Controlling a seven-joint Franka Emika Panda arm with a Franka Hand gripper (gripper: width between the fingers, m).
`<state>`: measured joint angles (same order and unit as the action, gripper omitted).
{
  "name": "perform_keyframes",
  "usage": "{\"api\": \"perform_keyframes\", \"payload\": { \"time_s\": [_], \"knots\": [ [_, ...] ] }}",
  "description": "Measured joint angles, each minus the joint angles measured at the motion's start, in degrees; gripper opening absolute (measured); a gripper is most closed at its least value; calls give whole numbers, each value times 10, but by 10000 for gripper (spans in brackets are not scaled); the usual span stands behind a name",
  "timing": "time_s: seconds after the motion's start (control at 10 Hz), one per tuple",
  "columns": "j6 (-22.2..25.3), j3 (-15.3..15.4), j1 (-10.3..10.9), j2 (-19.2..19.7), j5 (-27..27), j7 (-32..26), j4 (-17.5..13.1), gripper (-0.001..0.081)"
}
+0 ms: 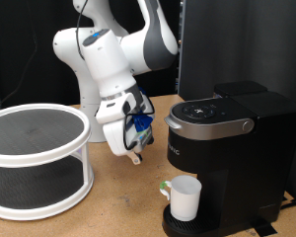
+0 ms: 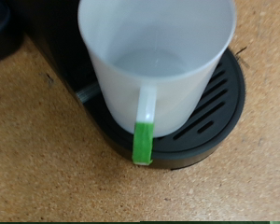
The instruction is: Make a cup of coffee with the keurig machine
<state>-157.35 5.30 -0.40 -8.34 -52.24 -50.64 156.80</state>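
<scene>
The white cup [image 1: 185, 197] stands upright on the round drip tray [image 2: 221, 105] of the black keurig machine [image 1: 227, 138], under its closed head. The cup's handle, with a green strip on its edge, points to the exterior view's left. In the wrist view the cup [image 2: 159, 56] looks empty and its handle [image 2: 145, 131] faces the camera. My gripper [image 1: 135, 153] hangs above the table to the exterior view's left of the machine, apart from the cup, fingers angled down towards it. No fingers show in the wrist view and nothing shows between them.
A white two-tier round rack [image 1: 35, 158] stands on the wooden table [image 1: 118, 202] at the exterior view's left. A black panel rises behind the machine. The arm's white base is at the back centre.
</scene>
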Motion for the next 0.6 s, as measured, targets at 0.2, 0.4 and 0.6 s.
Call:
{"api": "perform_keyframes", "payload": {
  "time_s": [0.2,0.4,0.6],
  "knots": [
    [43,-1,-22,-47,59,43,3,805],
    [64,-1,-33,-70,80,58,13,805],
    [63,-1,-31,-70,59,50,10,805]
  ]
}}
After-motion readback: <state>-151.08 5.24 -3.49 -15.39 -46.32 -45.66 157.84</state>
